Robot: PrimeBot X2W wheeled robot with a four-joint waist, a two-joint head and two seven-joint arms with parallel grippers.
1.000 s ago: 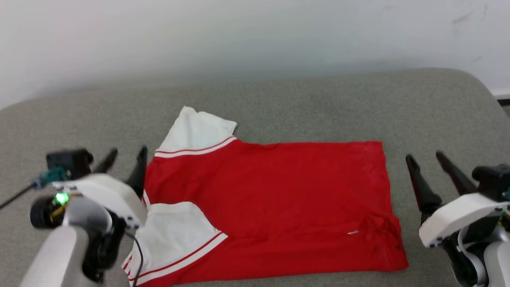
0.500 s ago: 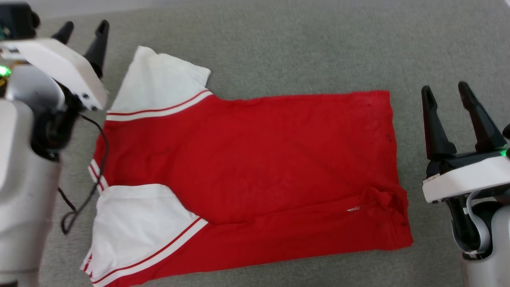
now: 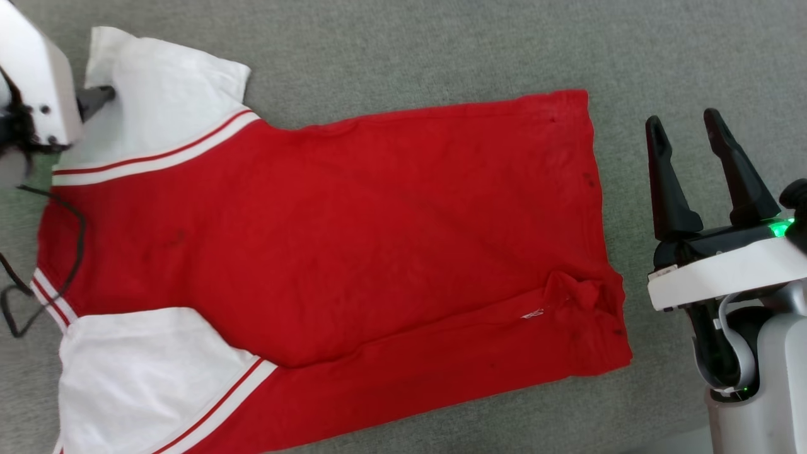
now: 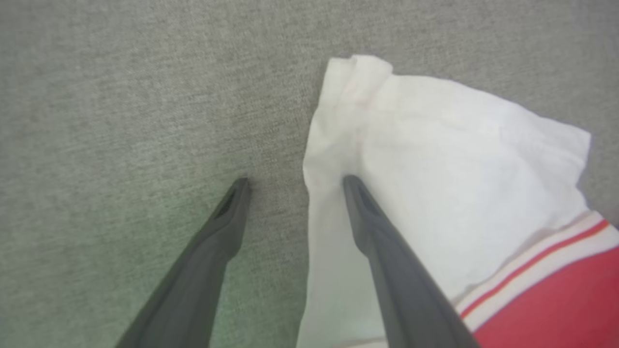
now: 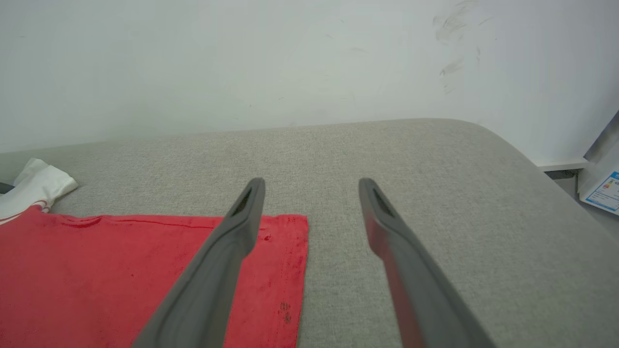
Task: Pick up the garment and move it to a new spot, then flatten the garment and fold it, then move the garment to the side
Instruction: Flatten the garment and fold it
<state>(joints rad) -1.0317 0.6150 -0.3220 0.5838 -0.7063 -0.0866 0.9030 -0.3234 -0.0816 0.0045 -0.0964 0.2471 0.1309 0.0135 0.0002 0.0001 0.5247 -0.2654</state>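
garment (image 3: 328, 239): near sleeve cropped | left gripper (image 4: 295, 180): spread, astride far sleeve's edge

White-shelled right hand (image 3: 682, 116), 2 dark fingers (image 3: 669, 189), green light (image 3: 782, 227), perhaps screws (image 3: 45, 109)

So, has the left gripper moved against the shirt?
Yes. Against the shirt, the left gripper has gone from beside the collar edge out to the far sleeve. It is open, one finger over the sleeve's edge.

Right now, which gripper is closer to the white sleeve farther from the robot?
Left. The left gripper straddles the sleeve's outer edge, one finger over the fabric. The right gripper hovers beside the garment's red hem, at the opposite end.
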